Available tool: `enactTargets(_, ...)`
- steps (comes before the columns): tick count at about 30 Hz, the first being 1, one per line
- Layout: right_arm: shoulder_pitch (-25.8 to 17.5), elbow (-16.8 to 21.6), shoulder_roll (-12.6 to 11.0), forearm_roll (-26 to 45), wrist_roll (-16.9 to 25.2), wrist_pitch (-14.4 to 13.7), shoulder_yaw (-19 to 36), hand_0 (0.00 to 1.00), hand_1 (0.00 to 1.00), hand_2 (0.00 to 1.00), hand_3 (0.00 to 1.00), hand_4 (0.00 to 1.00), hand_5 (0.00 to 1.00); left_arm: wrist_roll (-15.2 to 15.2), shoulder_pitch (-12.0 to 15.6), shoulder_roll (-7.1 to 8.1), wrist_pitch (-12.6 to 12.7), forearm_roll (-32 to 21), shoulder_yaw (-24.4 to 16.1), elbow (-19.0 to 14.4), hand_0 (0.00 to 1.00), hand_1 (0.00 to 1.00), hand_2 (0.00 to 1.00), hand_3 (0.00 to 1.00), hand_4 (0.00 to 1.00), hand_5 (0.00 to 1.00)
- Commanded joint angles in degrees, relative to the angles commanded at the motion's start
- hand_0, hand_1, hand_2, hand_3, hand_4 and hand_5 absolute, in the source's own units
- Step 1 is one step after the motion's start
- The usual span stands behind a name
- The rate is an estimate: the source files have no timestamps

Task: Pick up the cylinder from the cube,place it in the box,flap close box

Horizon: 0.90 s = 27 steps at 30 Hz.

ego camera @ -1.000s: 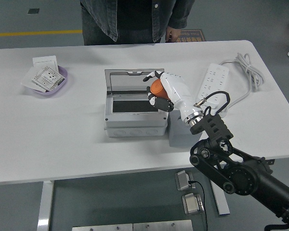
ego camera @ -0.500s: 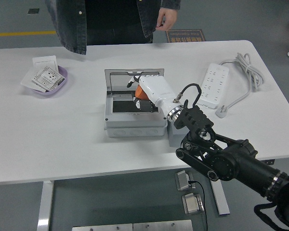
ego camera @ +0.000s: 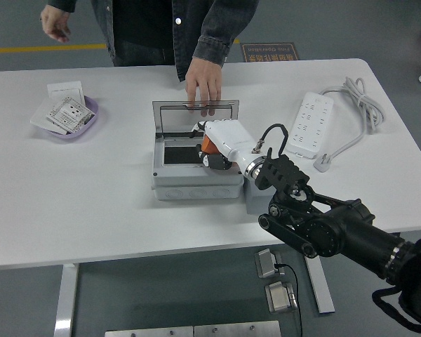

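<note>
My right robot hand (ego camera: 221, 140) reaches in from the lower right and sits low inside the open box (ego camera: 195, 165), fingers curled around the orange cylinder (ego camera: 206, 142). The cylinder is within the box's opening, just above its dark floor; I cannot tell whether it touches the bottom, since my hand hides most of it. The box lid (ego camera: 195, 114) stands open at the far side, and a person's hand (ego camera: 203, 83) rests on its top edge. The grey cube (ego camera: 256, 199) sits just right of the box, mostly hidden under my arm. A power strip (ego camera: 313, 123) lies further right on the table (ego camera: 91, 203), a purple dish (ego camera: 69, 118) far left.
</note>
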Motion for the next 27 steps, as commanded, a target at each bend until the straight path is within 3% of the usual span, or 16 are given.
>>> enactTargets(15,0.85,-0.67,1.53,2.36,1.25,0.85,-0.59,0.049,0.135,0.267,0.661,0.147,0.073,0.11,-0.42,-0.17,-0.16,0.31,0.06,0.00,0.638,0.680,0.650,0.642,0.742,0.492)
enactTargets(16,0.91,-0.75,1.58,2.24,1.42,1.42,-0.25,0.062,0.146,0.275,0.657,0.243,0.147,0.12,-0.41,-0.17,-0.17,0.33,0.06,0.00,0.638,0.680,0.650,0.642,0.741,0.493)
enactTargets(21,1.30,-1.09,1.70,1.81,2.24,3.66,0.90,0.062,0.146,0.275,0.657,0.243,0.147,0.17,-0.46,-0.24,-0.21,0.41,0.09,0.00,0.638,0.680,0.650,0.642,0.741,0.493)
enactTargets(22,1.39,-1.15,1.75,1.82,2.40,3.92,1.01,0.081,0.175,0.292,0.650,0.406,0.243,0.18,-0.48,-0.25,-0.22,0.45,0.09,0.00,0.637,0.680,0.650,0.642,0.741,0.492)
enactTargets(27,1.67,-1.09,2.01,1.83,2.78,4.24,1.27,0.081,0.175,0.292,0.650,0.406,0.243,0.19,-0.60,-0.31,-0.27,0.53,0.17,0.00,0.637,0.680,0.650,0.642,0.741,0.492)
